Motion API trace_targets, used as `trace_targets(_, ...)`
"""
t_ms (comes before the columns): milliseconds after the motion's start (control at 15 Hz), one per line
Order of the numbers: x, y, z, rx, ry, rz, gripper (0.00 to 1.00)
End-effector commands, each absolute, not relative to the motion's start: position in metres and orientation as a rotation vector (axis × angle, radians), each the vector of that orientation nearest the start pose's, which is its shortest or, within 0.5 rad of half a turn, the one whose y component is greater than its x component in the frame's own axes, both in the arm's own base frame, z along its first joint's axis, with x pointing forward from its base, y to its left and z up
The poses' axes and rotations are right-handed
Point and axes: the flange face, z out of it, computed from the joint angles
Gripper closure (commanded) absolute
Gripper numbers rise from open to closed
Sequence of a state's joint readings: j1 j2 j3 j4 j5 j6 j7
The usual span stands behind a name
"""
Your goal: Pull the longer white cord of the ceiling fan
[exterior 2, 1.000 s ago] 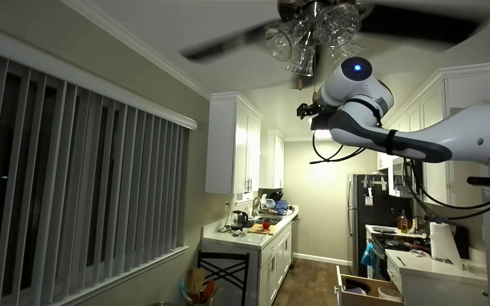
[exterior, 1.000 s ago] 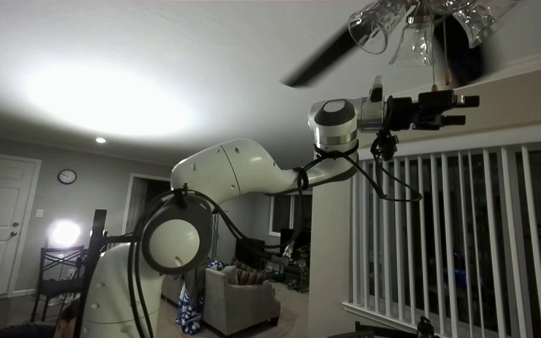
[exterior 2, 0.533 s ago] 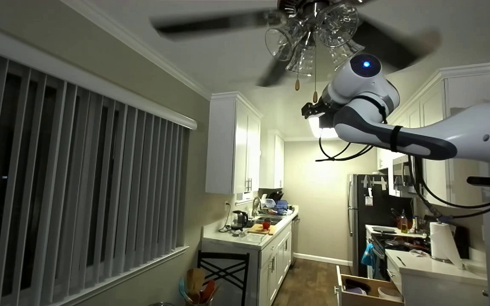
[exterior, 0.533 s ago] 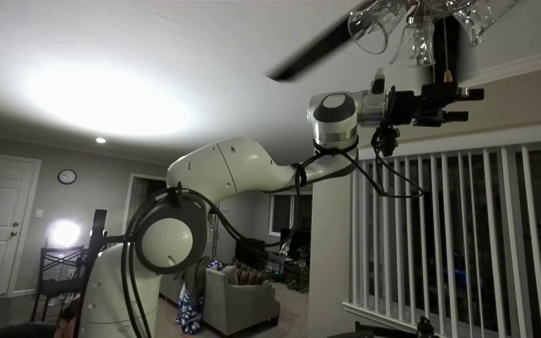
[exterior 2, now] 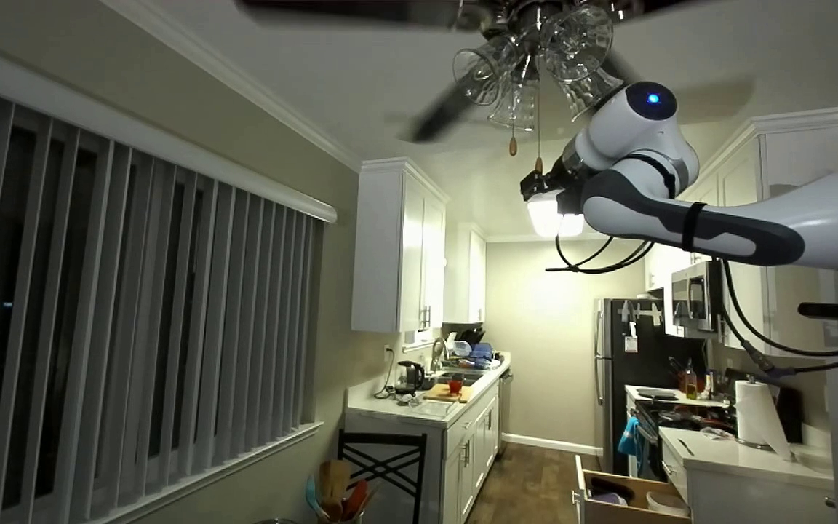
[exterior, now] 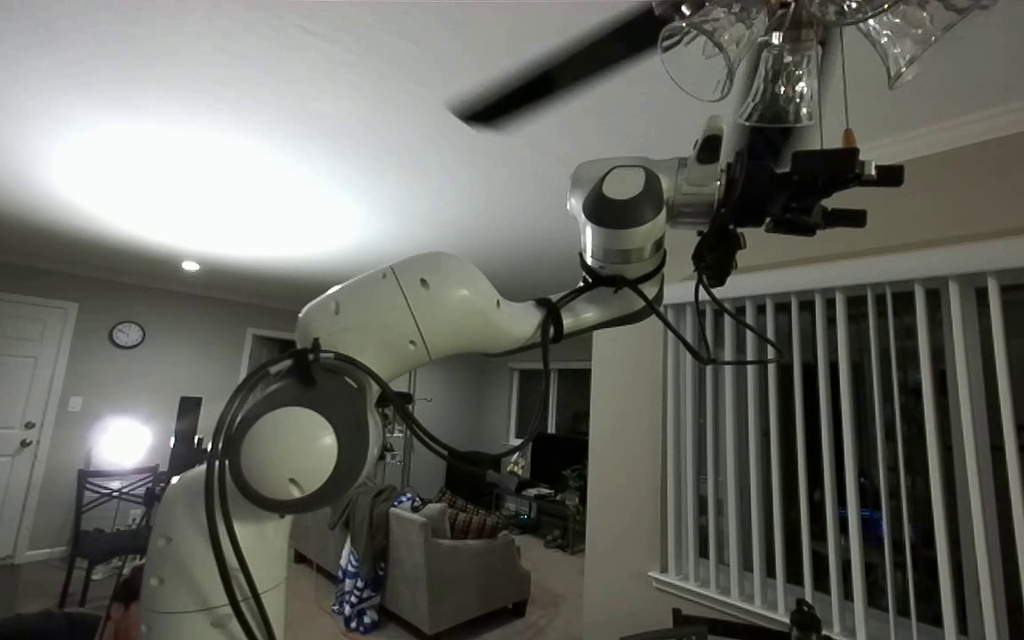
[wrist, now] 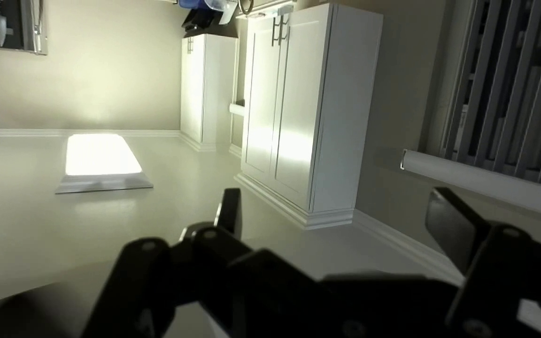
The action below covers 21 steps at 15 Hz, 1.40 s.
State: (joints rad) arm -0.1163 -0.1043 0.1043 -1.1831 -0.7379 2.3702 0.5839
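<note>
The ceiling fan [exterior 2: 537, 16] hangs at the top of both exterior views, its dark blades blurred and glass shades below. The longer white cord [exterior 2: 539, 124] hangs down to a tan knob [exterior 2: 539, 164], just above my gripper [exterior 2: 533, 185]. Whether they touch I cannot tell. In an exterior view this cord [exterior: 821, 133] drops behind the gripper [exterior: 868, 196], which hides its knob. A shorter cord ends in another knob [exterior 2: 513, 146] on the window side. In the wrist view my gripper [wrist: 334, 211] stands open with nothing between its pads; no cord shows there.
Spinning blades [exterior: 565, 76] sweep above the arm, and one blade [wrist: 21, 312] blurs across the wrist view's lower left corner. Window blinds [exterior 2: 135, 313] and white wall cabinets [exterior 2: 390, 247] stand beyond the gripper. Black cables [exterior: 725, 342] loop below the wrist.
My gripper has risen a little and drawn back from the window side. It now hides the longer cord's knob in an exterior view. The fan blades have turned.
</note>
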Motion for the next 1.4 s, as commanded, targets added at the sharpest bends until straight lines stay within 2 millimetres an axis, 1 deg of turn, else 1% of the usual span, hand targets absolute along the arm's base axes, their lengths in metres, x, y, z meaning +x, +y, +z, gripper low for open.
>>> trace_targets(0,0.455,-0.014,0.970,-2.620,0.494,-2.298,0.00)
trace_targets(333,0.435,-0.025,0.978,-2.475,0.477,-2.407,0.00)
trace_targets(533,0.429,-0.030,0.978,-2.422,0.451,-2.445,0.00)
trace_targets(800,0.428,-0.025,0.967,-2.470,0.389,-2.361,0.00)
trace_targets(1000,0.422,-0.015,0.959,-2.503,0.265,-2.299,0.00)
trace_targets(1200,0.410,-0.010,0.961,-2.461,0.192,-2.331,0.00)
trace_targets(1333,0.401,-0.009,0.965,-2.397,0.180,-2.391,0.00)
